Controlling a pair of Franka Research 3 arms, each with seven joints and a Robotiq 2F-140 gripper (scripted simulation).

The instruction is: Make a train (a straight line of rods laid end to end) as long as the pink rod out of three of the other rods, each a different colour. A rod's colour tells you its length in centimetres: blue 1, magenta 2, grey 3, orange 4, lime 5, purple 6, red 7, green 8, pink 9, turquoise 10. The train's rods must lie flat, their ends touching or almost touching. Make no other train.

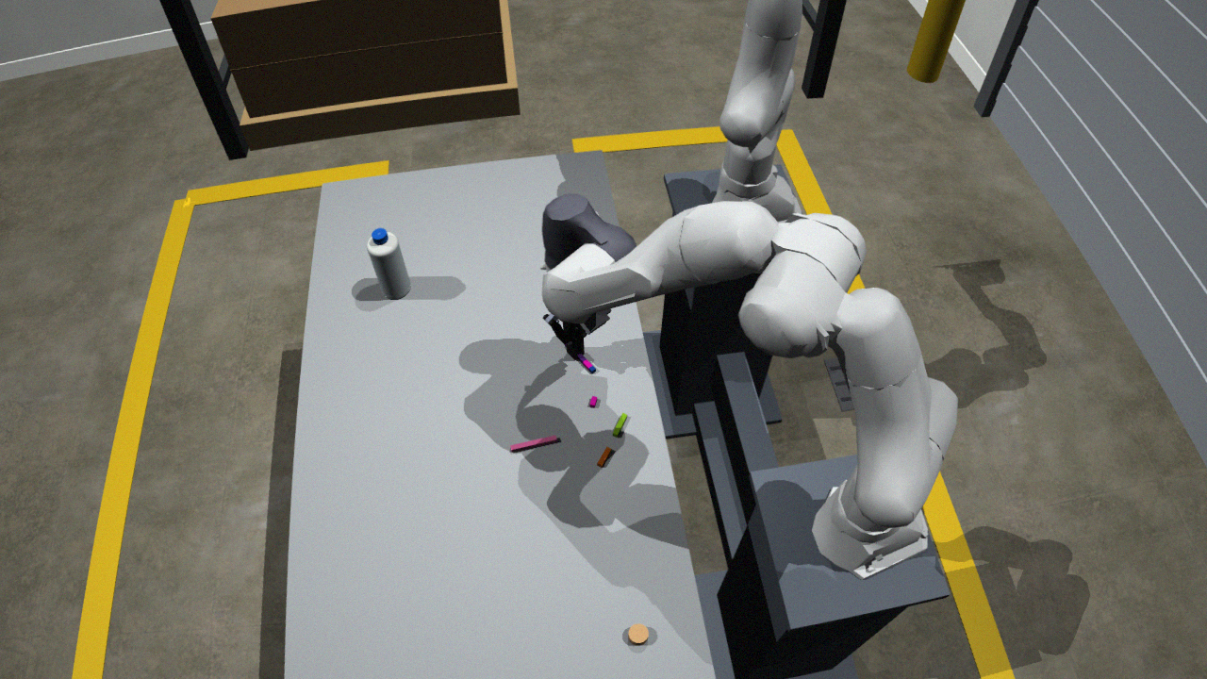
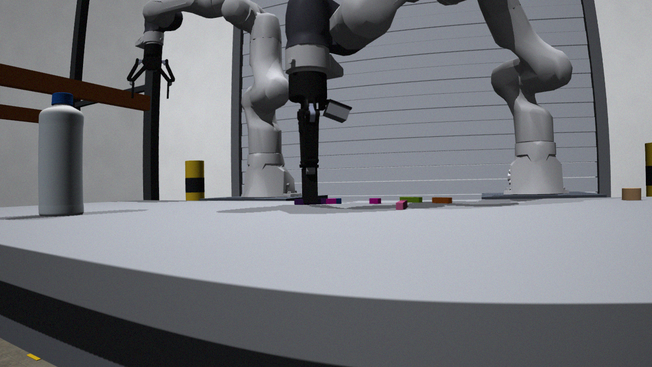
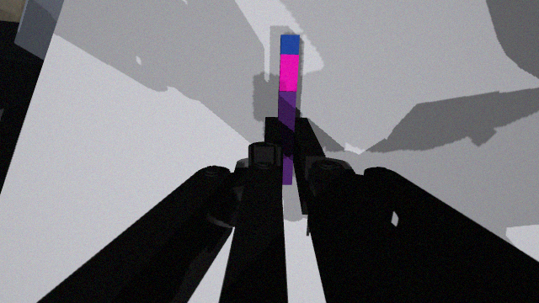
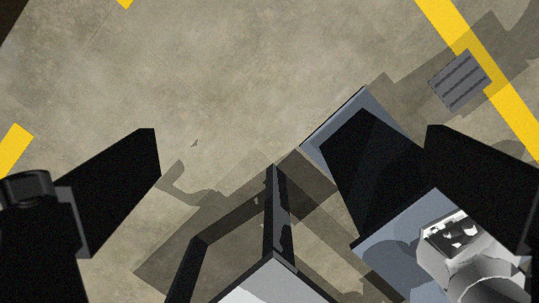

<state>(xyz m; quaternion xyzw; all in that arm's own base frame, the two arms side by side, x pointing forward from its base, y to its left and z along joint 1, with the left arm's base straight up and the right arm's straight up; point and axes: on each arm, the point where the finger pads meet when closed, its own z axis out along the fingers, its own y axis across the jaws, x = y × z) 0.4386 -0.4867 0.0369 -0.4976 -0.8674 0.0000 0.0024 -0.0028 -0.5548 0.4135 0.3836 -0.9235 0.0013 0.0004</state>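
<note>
My left gripper (image 1: 575, 352) (image 2: 310, 200) (image 3: 285, 138) is shut on the purple rod (image 3: 286, 103) (image 2: 298, 201) at table level. A magenta rod (image 3: 288, 72) (image 1: 586, 363) and a blue rod (image 3: 290, 45) (image 1: 592, 370) (image 2: 338, 201) continue straight from its end, with no gap visible. The pink rod (image 1: 535, 443) (image 2: 401, 205) lies flat apart. A second magenta rod (image 1: 593, 401) (image 2: 374, 201), the lime rod (image 1: 620, 423) (image 2: 410, 200) and the orange rod (image 1: 604, 456) (image 2: 441, 200) lie separately. My right gripper (image 2: 150, 96) (image 4: 290, 151) is open and empty, raised away from the rods.
A white bottle (image 1: 391, 268) (image 2: 60, 159) with a blue cap stands on the table (image 1: 362, 523). A tan disc (image 1: 637, 633) (image 2: 631, 193) lies near the table edge by the robot bases. The left arm reaches over the table beside the rods.
</note>
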